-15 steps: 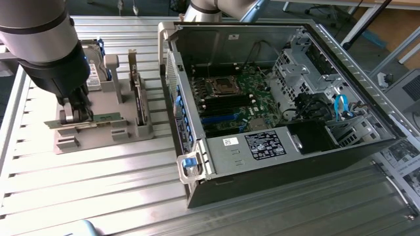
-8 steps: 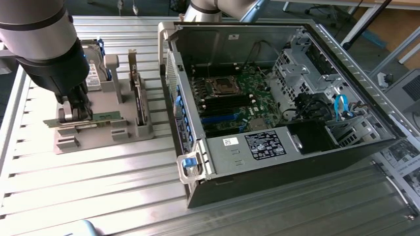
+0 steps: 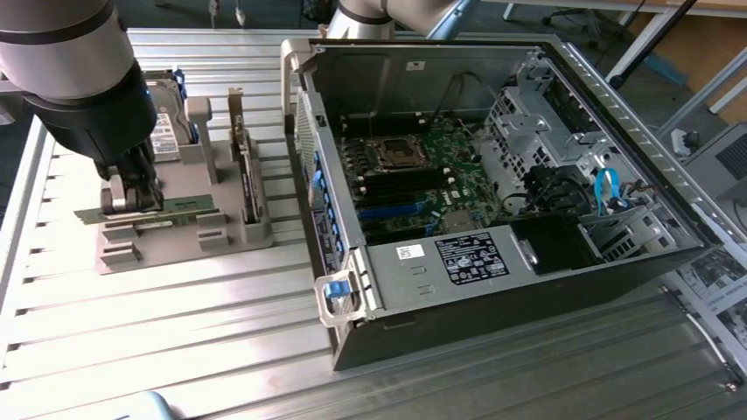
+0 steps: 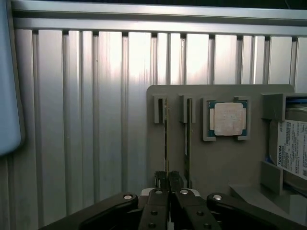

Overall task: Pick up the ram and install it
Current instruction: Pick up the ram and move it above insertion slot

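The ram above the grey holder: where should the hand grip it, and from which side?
Mid-length on its upper edge, from straight above, pinching the two flat faces. The ram is held on edge above the slots of the holder. The hand is shut on it.

A ribbed, silver aluminium table (image 3: 175, 332) carried two things close beside each other. A flat grey plastic holder tray (image 3: 175, 249) sat toward the exterior view's left. An open black-and-silver desktop computer case (image 3: 491, 324) lay on its side toward the right.

Grey-and-black arm (image 3: 70, 61), screw-studded black jaws
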`<control>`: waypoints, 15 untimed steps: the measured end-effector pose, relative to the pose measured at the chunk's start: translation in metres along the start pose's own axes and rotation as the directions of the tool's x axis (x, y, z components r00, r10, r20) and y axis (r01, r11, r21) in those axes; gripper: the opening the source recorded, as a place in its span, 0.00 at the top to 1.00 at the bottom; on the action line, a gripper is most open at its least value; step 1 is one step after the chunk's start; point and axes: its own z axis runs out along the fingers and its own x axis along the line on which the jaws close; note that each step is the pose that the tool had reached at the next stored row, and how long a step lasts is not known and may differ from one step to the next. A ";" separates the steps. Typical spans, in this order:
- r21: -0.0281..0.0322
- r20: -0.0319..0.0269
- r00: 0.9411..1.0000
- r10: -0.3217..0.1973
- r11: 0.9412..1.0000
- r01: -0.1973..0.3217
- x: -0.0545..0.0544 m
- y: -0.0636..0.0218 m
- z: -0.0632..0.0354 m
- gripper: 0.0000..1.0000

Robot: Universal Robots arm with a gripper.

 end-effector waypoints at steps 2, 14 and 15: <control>0.000 0.000 1.000 0.000 1.000 0.000 0.000 -0.0001 -0.0016 0.88; 0.000 0.000 1.000 0.000 1.000 0.000 0.000 -0.0003 -0.0101 0.88; 0.000 0.000 1.000 0.000 1.000 0.000 0.000 -0.0003 -0.0109 0.88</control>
